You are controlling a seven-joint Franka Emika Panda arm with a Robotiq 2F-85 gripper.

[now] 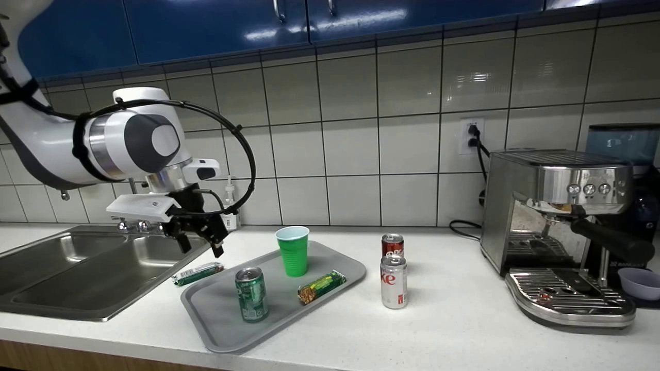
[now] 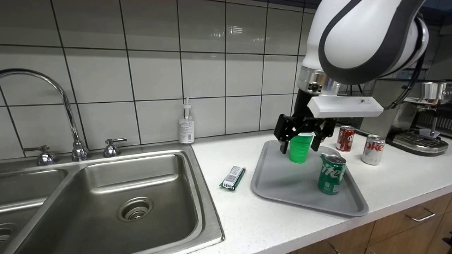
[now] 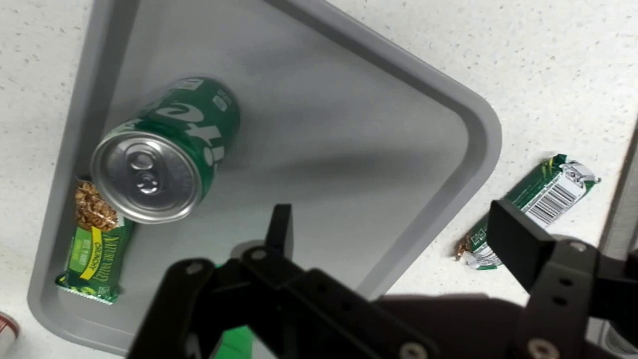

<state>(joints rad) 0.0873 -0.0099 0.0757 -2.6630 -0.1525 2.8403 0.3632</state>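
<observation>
**Black two-fingered tool (image 1: 201,248) hangs, jaws spread, near a loose green-and-white wrapped snack bar (image 1: 198,273)**

In an exterior view, the tool is raised at one end of a flat grey plastic tray (image 1: 221,309), its fingers wide apart. The snack bar lies on the white speckled bench (image 1: 448,330) just beside that end. On the tray, a ribbed green plastic cup (image 1: 294,255) stands upright towards the back, a green metal soda can (image 1: 251,296) stands near the front edge, and a green-and-yellow wrapped granola bar (image 1: 322,287) lies by that same edge, apart from the can. Past the tray, a silver can with red lettering (image 1: 394,283) partly hides a dark red can (image 1: 393,247); a boxy steel espresso machine (image 1: 546,190) stands well apart.

In an exterior view, a stainless-steel double sink (image 2: 205,197) has a curved chrome tap (image 2: 66,104), with a clear plastic pump bottle (image 2: 186,127) near its back corner. The snack bar lies between sink and tray. The tool covers the cup's upper part, and the soda can blocks most of the granola bar.

In the wrist view, one black finger (image 3: 518,242) hides part of the snack bar, whose barcode faces up. The tool's linkage obscures most of the cup. The soda can's top overlaps the granola bar's end.
</observation>
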